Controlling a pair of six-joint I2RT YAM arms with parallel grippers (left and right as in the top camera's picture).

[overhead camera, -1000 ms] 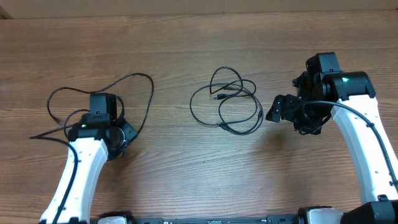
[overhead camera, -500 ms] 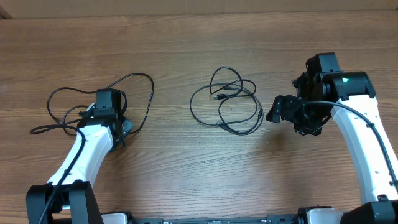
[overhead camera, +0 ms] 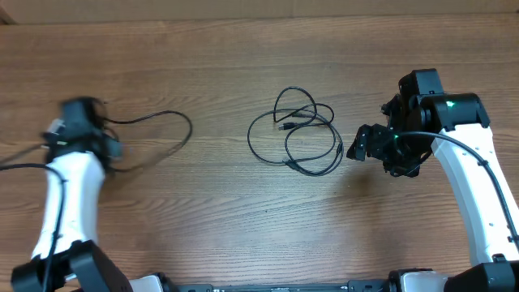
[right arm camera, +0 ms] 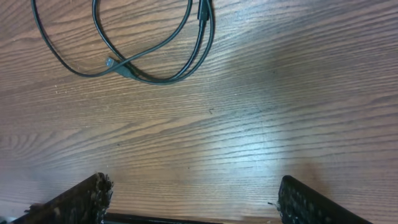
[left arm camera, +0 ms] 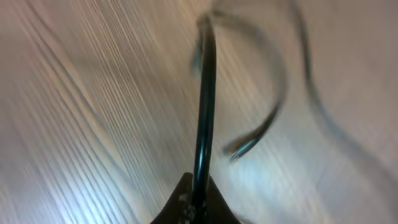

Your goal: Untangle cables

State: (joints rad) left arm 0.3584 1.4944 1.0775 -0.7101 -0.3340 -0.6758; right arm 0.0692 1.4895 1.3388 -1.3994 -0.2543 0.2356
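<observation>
A tangle of thin black cables point(overhead camera: 296, 134) lies at the table's middle; in the right wrist view its loops point(right arm camera: 155, 71) show at the upper left. Another black cable point(overhead camera: 182, 122) trails over the left side of the table. My left gripper point(overhead camera: 112, 149), blurred by motion, is shut on that cable point(left arm camera: 204, 112), which runs straight out from the closed jaws point(left arm camera: 198, 199). My right gripper point(overhead camera: 365, 144) hovers just right of the tangle. It stands open point(right arm camera: 193, 202), with bare wood between its fingers point(right arm camera: 81, 199).
The wooden table point(overhead camera: 243, 219) fills the view, with its far edge along the top point(overhead camera: 259, 18). The arm bases point(overhead camera: 276, 285) sit at the near edge.
My left gripper has shut on the left cable and swung left, dragging it and pulling its loops out flatter. The right arm and the middle tangle have not moved.
</observation>
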